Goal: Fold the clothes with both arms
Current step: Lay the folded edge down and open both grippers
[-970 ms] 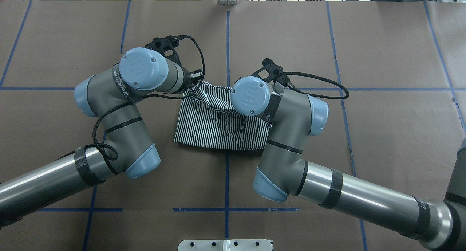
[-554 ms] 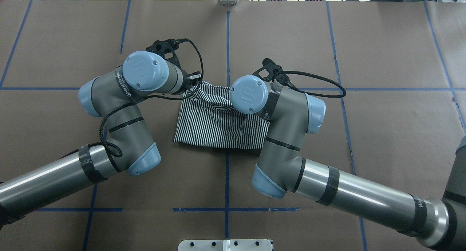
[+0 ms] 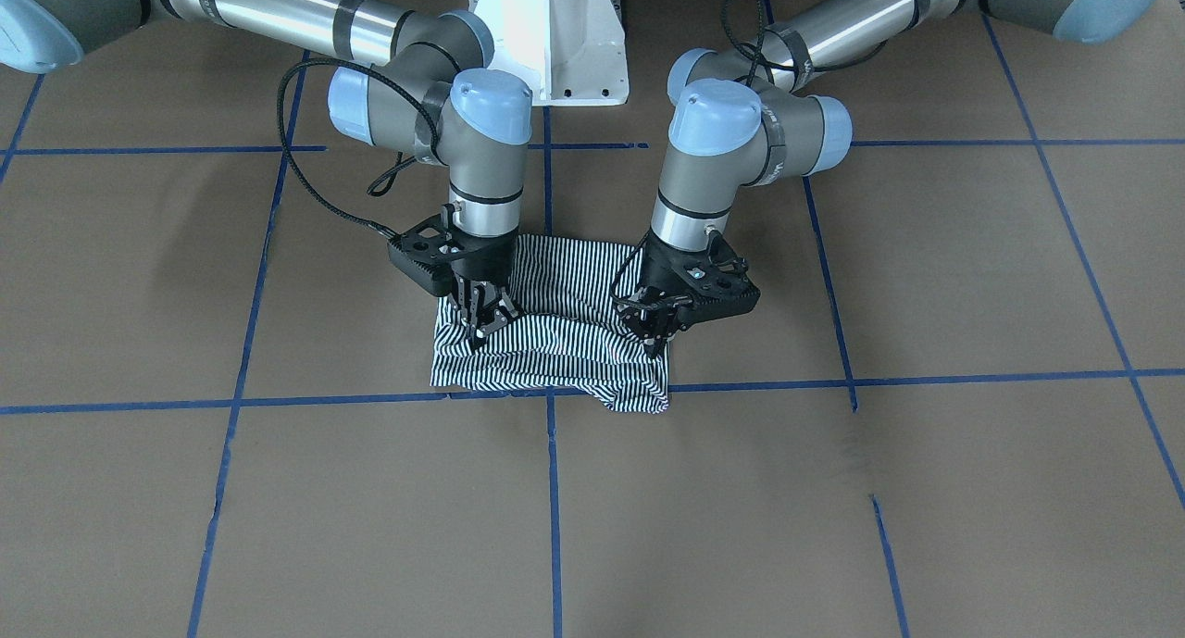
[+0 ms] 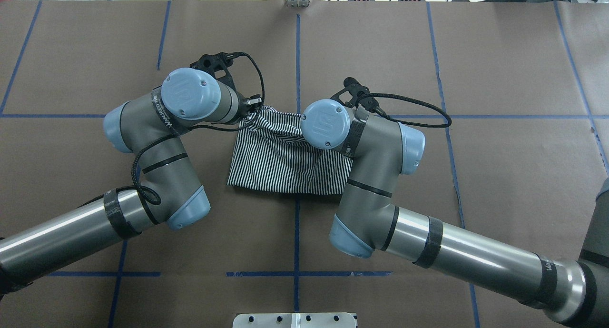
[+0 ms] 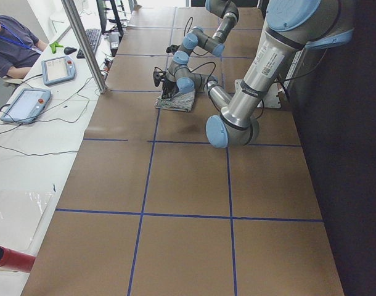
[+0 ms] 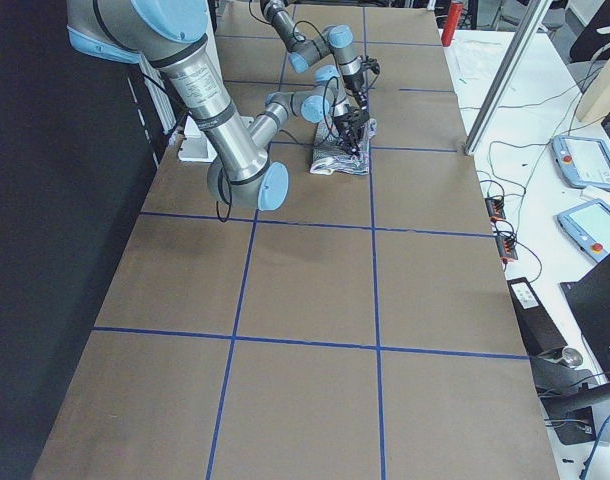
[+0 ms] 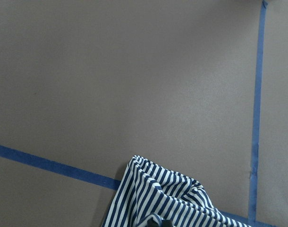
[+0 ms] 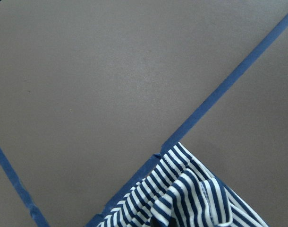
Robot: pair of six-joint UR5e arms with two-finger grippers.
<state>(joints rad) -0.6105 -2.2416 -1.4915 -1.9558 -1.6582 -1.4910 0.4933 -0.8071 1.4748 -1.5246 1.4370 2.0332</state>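
- Here, the left arm (image 4: 162, 142) comes in from the robot's left, bends sharply at the elbow and turns its wrist down, so that the left fingers (image 3: 651, 332) point at the surface (image 4: 499, 56).
- The right arm (image 4: 376, 161) mirrors it from the other side, and the right fingers (image 3: 481, 319) also point down at a slant.
- Both pairs of fingers are pinched together on striped cloth, each holding a raised gather of it.
- Counted: two arms, two sets of fingers, one striped polo shirt (image 4: 280, 161) and one white pedestal base (image 3: 551, 36).
- The shirt lies folded into a rough rectangle at the middle of the brown surface, between the two wrists and across the central blue tape line (image 4: 297, 56).
- The edge nearer the robot lies flat, while the farther edge is drawn up into creases toward the fingers.
- In the overhead view the right wrist's blue cap hides the right fingers, and the left wrist covers most of the left ones.
- Each wrist view shows only a striped corner at its bottom edge.
- The collar, buttons and logo cannot be made out.
- In both side views the shirt is small and far off.
- A seated person (image 5: 9, 46) is cut off at the corner of the left side view.
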